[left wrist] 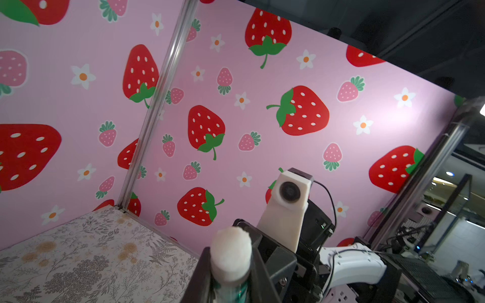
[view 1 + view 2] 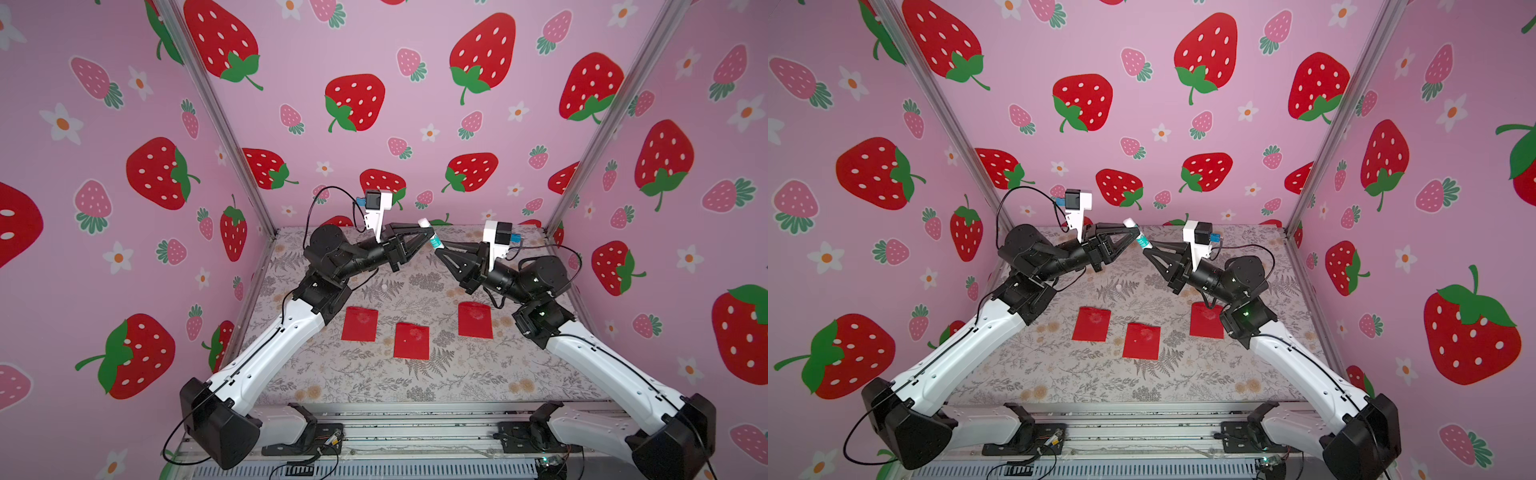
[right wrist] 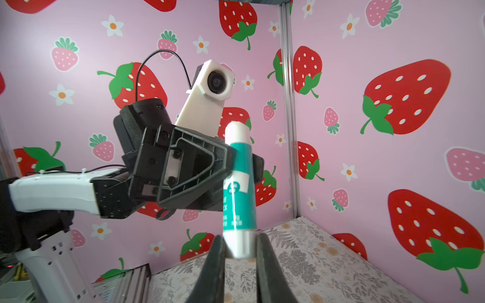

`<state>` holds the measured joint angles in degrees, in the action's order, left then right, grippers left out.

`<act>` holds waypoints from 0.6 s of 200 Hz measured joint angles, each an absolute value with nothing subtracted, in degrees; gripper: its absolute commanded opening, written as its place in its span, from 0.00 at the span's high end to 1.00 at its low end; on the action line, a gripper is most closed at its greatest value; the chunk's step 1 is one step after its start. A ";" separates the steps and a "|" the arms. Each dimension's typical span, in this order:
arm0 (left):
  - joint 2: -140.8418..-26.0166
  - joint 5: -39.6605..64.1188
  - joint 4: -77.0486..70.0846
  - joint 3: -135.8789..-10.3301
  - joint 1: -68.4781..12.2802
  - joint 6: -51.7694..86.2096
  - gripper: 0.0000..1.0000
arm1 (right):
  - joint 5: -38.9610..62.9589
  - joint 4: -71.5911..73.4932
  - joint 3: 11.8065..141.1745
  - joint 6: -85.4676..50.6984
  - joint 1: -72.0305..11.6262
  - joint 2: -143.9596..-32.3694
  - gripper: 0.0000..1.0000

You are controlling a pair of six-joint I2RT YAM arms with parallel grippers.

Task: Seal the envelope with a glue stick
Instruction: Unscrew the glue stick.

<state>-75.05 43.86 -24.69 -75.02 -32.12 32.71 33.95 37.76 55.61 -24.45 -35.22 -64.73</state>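
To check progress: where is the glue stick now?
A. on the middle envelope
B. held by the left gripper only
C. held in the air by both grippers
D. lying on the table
C: the left gripper and right gripper both clamp the glue stick above the table.

Glue stick (image 2: 1139, 237): tilted, raised above desk (image 2: 1059, 374) — gripped by both pincers.
Left pincer (image 2: 1134, 231): clamped near upper end.
Right pincer (image 2: 1148, 247): clamped on lower end.
Red envelopes (image 2: 1142, 340): three — flat, apart.
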 measured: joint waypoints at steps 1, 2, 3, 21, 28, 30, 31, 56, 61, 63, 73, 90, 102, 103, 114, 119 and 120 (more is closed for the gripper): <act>-75.05 44.21 -24.73 -75.09 -32.12 32.56 1.00 | 34.13 37.85 55.57 -24.69 -35.22 -64.66 1.00; -75.07 44.80 -24.80 -75.24 -32.12 32.25 1.00 | 34.39 38.02 55.46 -25.08 -35.22 -64.51 1.00; -75.07 45.10 -24.80 -75.33 -32.14 32.14 1.00 | 34.52 38.09 55.40 -25.32 -35.22 -64.45 1.00; -75.22 52.40 -22.52 -78.22 -32.75 26.85 1.00 | 39.64 40.05 54.50 -31.16 -35.24 -62.70 1.00; -75.42 55.46 -20.01 -80.31 -33.39 23.99 1.00 | 41.93 40.71 54.35 -32.86 -35.24 -62.13 1.00; -75.46 56.18 -19.35 -80.79 -33.52 23.27 1.00 | 42.39 40.86 54.33 -33.36 -35.24 -62.00 1.00; -75.48 56.47 -19.03 -81.03 -33.58 23.03 1.00 | 43.00 41.01 54.30 -33.65 -35.24 -61.89 1.00; -76.75 68.18 -10.44 -88.01 -36.40 14.28 1.00 | 51.72 42.63 54.39 -37.21 -35.24 -60.58 1.00; -77.08 70.46 -9.23 -88.92 -36.97 13.06 1.00 | 53.54 42.70 54.57 -37.71 -35.24 -60.55 1.00; -77.17 71.18 -8.80 -89.19 -37.17 12.82 1.00 | 54.33 42.70 54.70 -37.85 -35.24 -60.58 1.00; -77.78 74.98 -6.50 -90.52 -38.28 10.61 1.00 | 58.00 42.44 55.16 -38.61 -35.27 -60.73 1.00; -79.02 79.75 -2.42 -92.14 -39.31 7.51 1.00 | 62.70 41.23 55.46 -38.81 -35.29 -60.53 1.00; -79.66 81.65 -0.25 -92.42 -39.46 5.85 1.00 | 64.60 39.09 55.51 -38.15 -35.35 -59.94 1.00; -79.68 81.71 -0.08 -92.42 -39.46 5.78 1.00 | 64.75 38.81 55.51 -38.06 -35.35 -59.88 1.00; -79.99 82.56 1.34 -92.42 -39.51 4.64 1.00 | 65.49 36.18 55.55 -36.80 -35.35 -59.31 1.00; -80.05 82.63 1.87 -92.42 -39.53 4.16 1.00 | 65.58 35.09 55.55 -36.21 -35.35 -59.05 0.90; -80.03 82.63 1.96 -92.42 -39.53 4.10 1.00 | 65.58 34.81 55.55 -35.97 -35.35 -59.00 0.89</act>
<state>-80.03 82.63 1.96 -92.42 -39.53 4.10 65.58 34.81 55.55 -35.97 -35.35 -59.00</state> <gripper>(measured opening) 0.190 0.183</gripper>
